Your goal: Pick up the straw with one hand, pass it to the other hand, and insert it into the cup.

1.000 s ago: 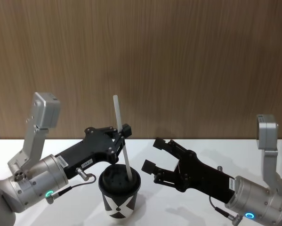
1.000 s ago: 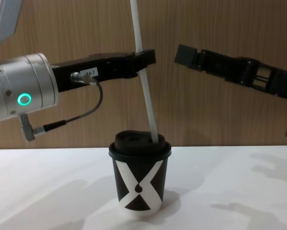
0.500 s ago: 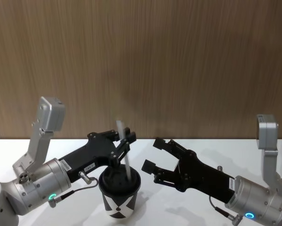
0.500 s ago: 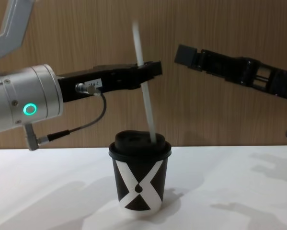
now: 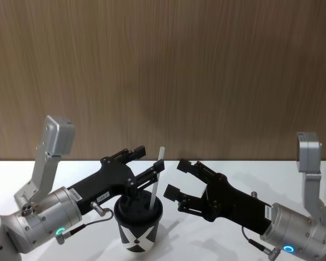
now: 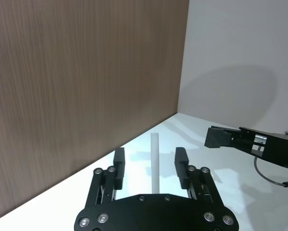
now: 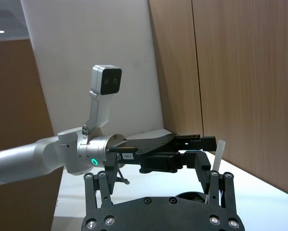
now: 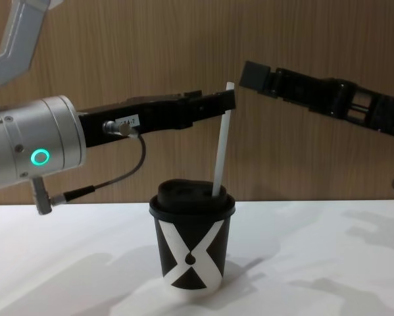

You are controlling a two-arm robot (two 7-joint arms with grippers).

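A moment ago the left gripper (image 5: 146, 161) was pinching the straw (image 5: 155, 185) high on its shaft, with much of the straw standing above the fingers; now the straw has dropped deeper into the cup (image 5: 138, 223), its top end reaching only about the level of the gripper, and the fingers have spread apart and let go. The black paper cup with the white X (image 8: 191, 252) stands on the white table (image 8: 315, 257) in front of the wood-panelled wall (image 5: 206, 70), where it stood before. The straw pokes through the domed black lid (image 8: 191, 197) near the lid's right side and leans slightly to the right as it rises. Seen from the left wrist, the white straw (image 6: 155, 163) stands upright in the gap between the two black fingers (image 6: 181, 167), roughly midway and touching neither. From the chest camera, the left gripper (image 8: 210, 104) reaches in from the left, level with the straw's top end, its silver joint and green ring light behind it. The right gripper (image 5: 177, 178) hovers just to the right of the cup in the same spot as earlier, its fingers wide open and holding nothing, well clear of the straw. In the chest view the right gripper (image 8: 254, 76) hangs above and to the right of the cup.
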